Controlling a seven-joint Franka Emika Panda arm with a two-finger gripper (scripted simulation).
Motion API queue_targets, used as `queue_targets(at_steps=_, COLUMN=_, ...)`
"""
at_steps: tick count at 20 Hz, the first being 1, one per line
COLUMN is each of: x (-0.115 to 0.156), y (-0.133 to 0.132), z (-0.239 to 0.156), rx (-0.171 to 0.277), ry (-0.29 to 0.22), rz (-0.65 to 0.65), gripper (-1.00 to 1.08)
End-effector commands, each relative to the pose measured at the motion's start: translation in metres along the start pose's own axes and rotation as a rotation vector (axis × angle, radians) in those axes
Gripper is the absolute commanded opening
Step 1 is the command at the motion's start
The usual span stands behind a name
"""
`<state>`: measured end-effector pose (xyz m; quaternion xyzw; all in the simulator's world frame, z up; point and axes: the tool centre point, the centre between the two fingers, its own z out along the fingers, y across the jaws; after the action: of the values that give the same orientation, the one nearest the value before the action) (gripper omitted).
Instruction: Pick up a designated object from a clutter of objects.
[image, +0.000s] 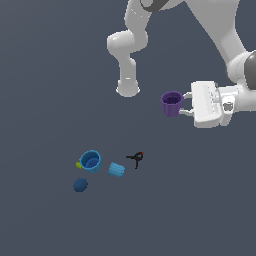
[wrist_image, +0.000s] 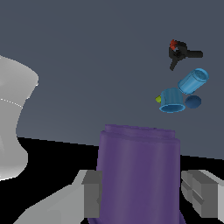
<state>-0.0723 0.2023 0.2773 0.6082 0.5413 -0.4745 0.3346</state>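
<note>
The small purple cup (image: 171, 103) hangs in the air, well away from the rest of the clutter, with my gripper (image: 185, 104) shut on it. In the wrist view the purple cup (wrist_image: 139, 173) fills the space between the two grey fingers (wrist_image: 92, 192), which press on its sides. The other items lie together on the floor toward the exterior view's lower left: a light blue cup (image: 91, 161), a light blue ribbed cylinder (image: 116, 170), a dark blue ball (image: 80, 185) and a black clamp with a red tip (image: 136, 158).
The arm's white base (image: 128, 87) stands on the dark grey floor beyond the cup. A small yellow-green piece (image: 78, 164) peeks out beside the light blue cup. The wrist view also shows the clamp (wrist_image: 181, 54), cylinder (wrist_image: 193, 81), light blue cup (wrist_image: 171, 100) and ball (wrist_image: 193, 102).
</note>
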Motion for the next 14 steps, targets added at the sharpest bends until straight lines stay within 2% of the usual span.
queue_targets(at_steps=1, x=-0.018, y=-0.008, z=-0.021, rx=0.002, ry=0.0, rz=0.0, gripper=-1.0)
queue_targets(at_steps=7, x=-0.05, y=-0.021, z=-0.061, rx=0.005, ry=-0.003, rz=0.001, gripper=-1.0)
queue_targets(at_steps=14, x=-0.07, y=-0.028, z=-0.088, rx=0.005, ry=-0.005, rz=0.003, gripper=-1.0)
